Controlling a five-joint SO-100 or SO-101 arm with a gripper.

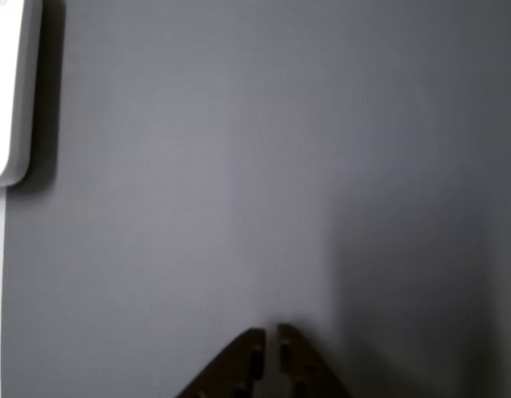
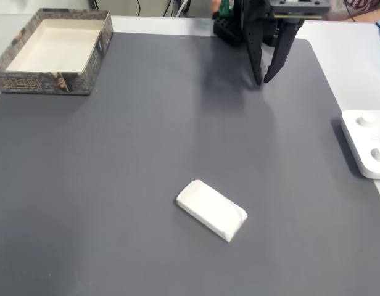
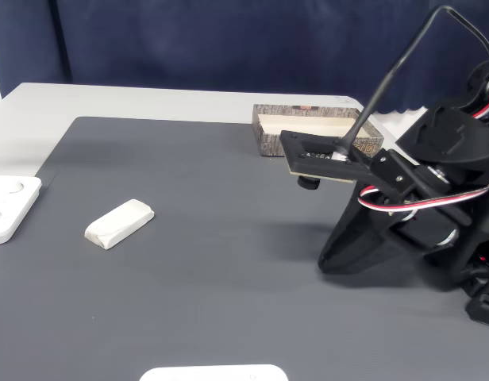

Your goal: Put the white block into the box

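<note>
white oblong matte block (image 2: 211,209) lies mid-frame; our black pincer (image 2: 264,80), slightly parted and holding nothing, hangs upper right; speckled-rim box (image 2: 54,82) upper left.

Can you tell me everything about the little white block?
The white block is a small, matte, oblong lump with rounded edges and one sloped end. It lies flat on the dark grey mat, turned at a slant in both fixed views. Nothing touches it but the mat. The gripper hangs far from it, near the mat's back edge, and the box sits at a far corner. The block looks plain and clean, with no markings visible.
</note>
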